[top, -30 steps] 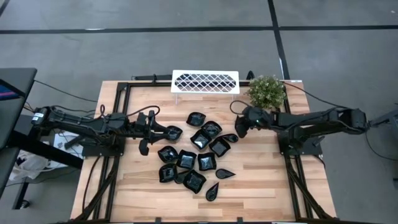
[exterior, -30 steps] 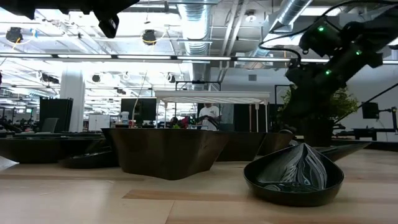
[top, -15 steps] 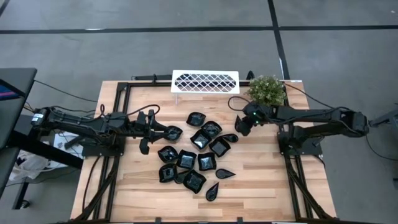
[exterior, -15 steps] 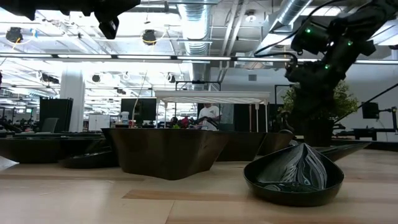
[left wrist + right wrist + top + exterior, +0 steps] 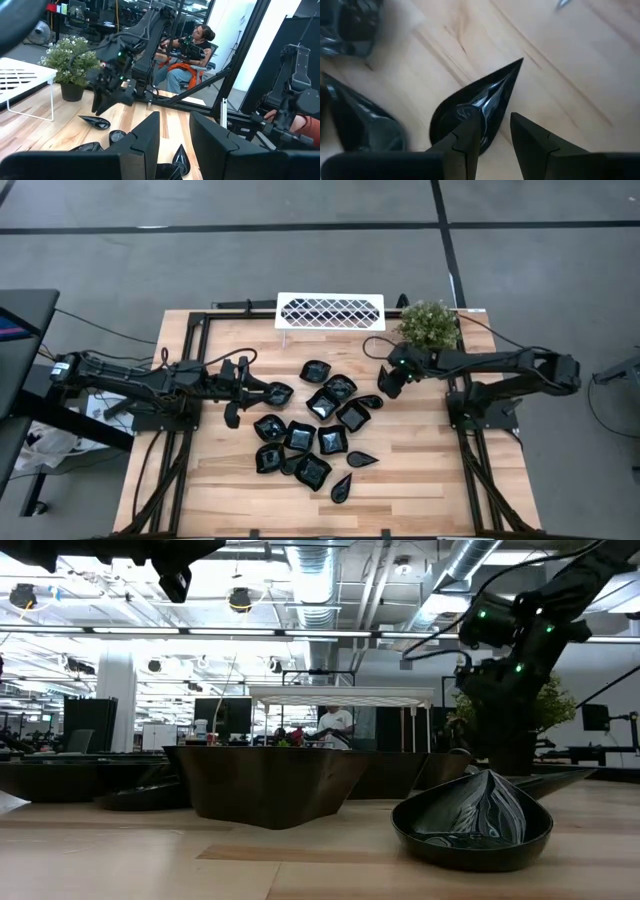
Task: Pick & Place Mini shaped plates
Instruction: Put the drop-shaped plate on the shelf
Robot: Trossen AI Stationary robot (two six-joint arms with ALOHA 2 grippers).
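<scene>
Mini shaped plates (image 5: 300, 437) – glossy black, of mixed shapes, bunched at the middle of the wooden table (image 5: 420, 470). Nearest the front edge, one teardrop dish (image 5: 342, 488), lying a little apart from the bunch (large and close in the low view (image 5: 472, 820), its ribbed hollow facing up). Behind it, square and scalloped dishes packed edge to edge, some overlapping.

Further back, at the left of the bunch: left gripper (image 5: 262, 388), reaching in level from the left side, fingers spread with nothing between them (image 5: 174, 116), high above an outlying dish (image 5: 280, 393). Contact with that dish – none.

At the right of the bunch: right gripper (image 5: 388, 385), tilted down over a second teardrop plate (image 5: 370, 402). Seen past its own fingers, that plate (image 5: 475, 110) flat on the wood, point aimed away, with the gripper (image 5: 495, 117) spread open above its rounded end and gripping nothing. Touching the plate or not – cannot tell.

At the far edge: white lattice tray (image 5: 330, 311) on short legs, and to its right a small green plant (image 5: 428, 326) in a dark pot.

Beyond the table: a seated person (image 5: 192, 45).
</scene>
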